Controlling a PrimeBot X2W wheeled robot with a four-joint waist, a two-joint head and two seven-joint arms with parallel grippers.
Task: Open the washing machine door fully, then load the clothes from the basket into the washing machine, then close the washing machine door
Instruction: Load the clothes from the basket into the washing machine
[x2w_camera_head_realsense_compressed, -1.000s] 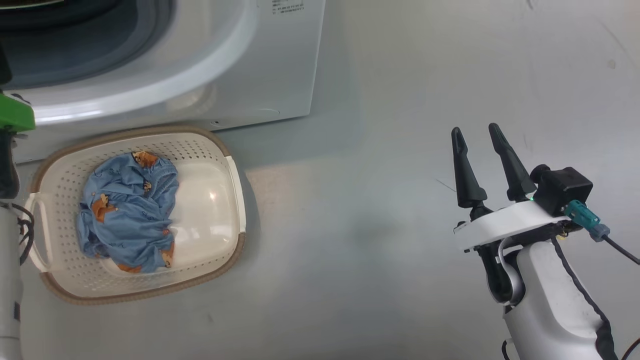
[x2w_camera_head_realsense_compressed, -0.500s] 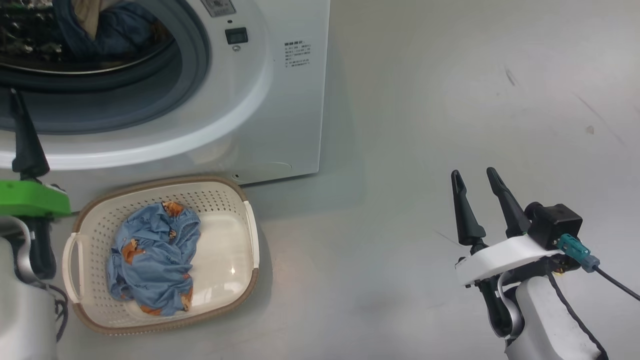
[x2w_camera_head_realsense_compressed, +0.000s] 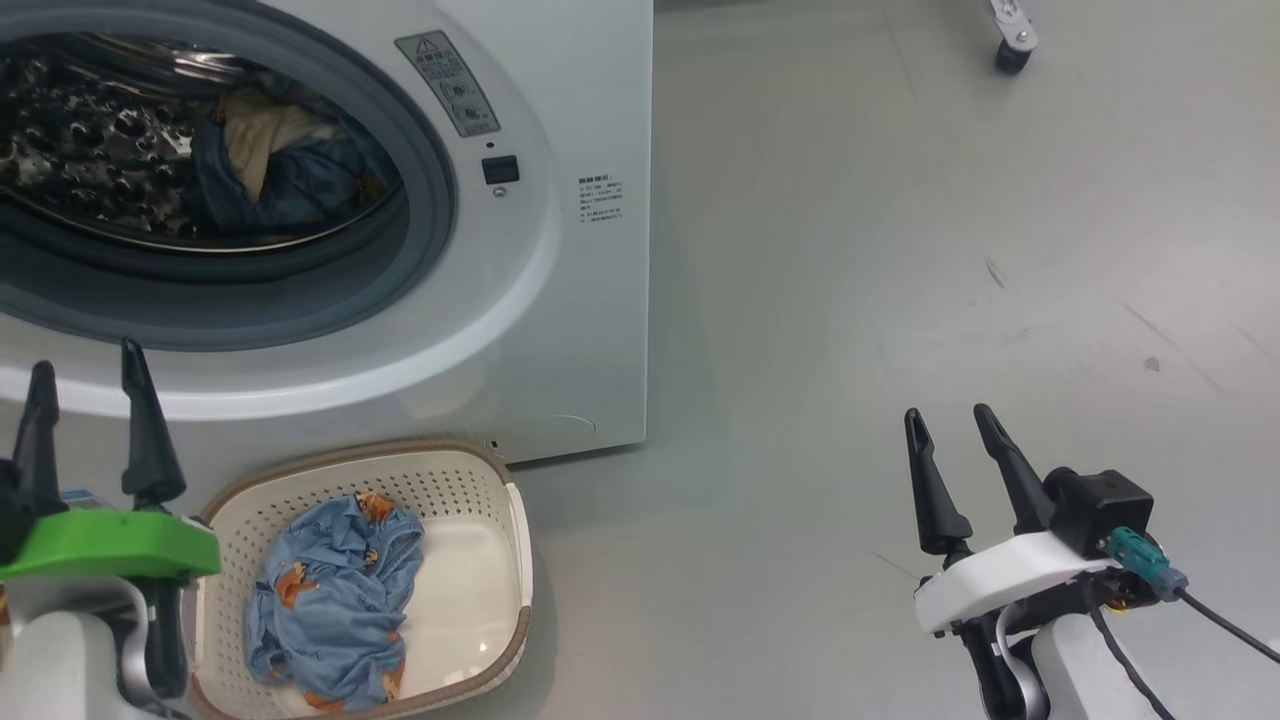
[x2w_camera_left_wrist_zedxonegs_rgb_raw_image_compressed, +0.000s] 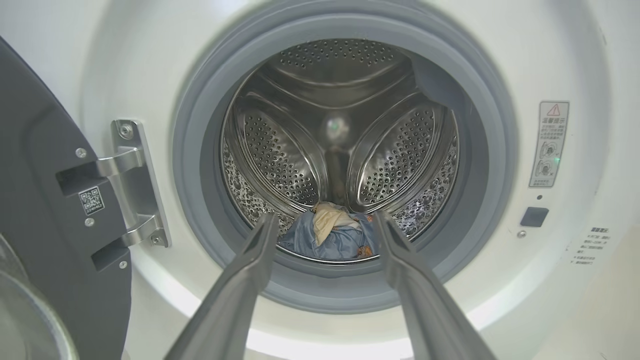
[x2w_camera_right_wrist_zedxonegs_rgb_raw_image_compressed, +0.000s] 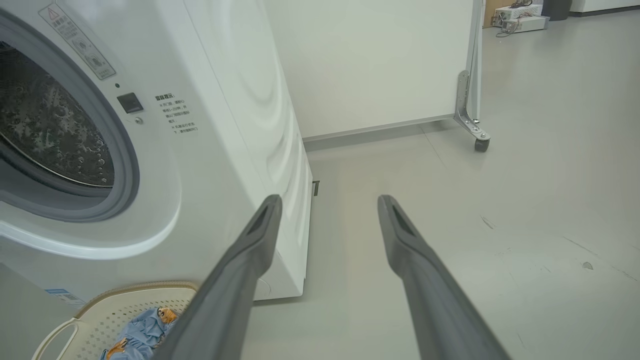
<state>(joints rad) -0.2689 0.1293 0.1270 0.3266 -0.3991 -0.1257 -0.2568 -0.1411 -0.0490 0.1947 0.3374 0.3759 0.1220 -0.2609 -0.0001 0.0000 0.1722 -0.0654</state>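
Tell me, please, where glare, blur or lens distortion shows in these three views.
Head view: a glare spot on the basket floor, a bright band on the washing machine below its opening. Left wrist view: the left gripper looks soft up close, the drum sharp, one highlight at its back. Right wrist view: the wide lens bows the machine's edge; the right gripper is soft too.

The pale grey, slightly glossy floor (x2w_camera_head_realsense_compressed: 850, 300) carries the white front-loading washing machine (x2w_camera_head_realsense_compressed: 590, 330), which stands square on it. The cream perforated basket (x2w_camera_head_realsense_compressed: 455, 490) sits on the floor just in front of the machine's lower front, near its right corner. Behind the machine, a white partition panel (x2w_camera_right_wrist_zedxonegs_rgb_raw_image_compressed: 375, 60) rests on a castor (x2w_camera_right_wrist_zedxonegs_rgb_raw_image_compressed: 481, 144). Dark scuff marks (x2w_camera_head_realsense_compressed: 995, 272) dot the bare stretch to the right. Boxes (x2w_camera_right_wrist_zedxonegs_rgb_raw_image_compressed: 515, 12) lie in the far corner.
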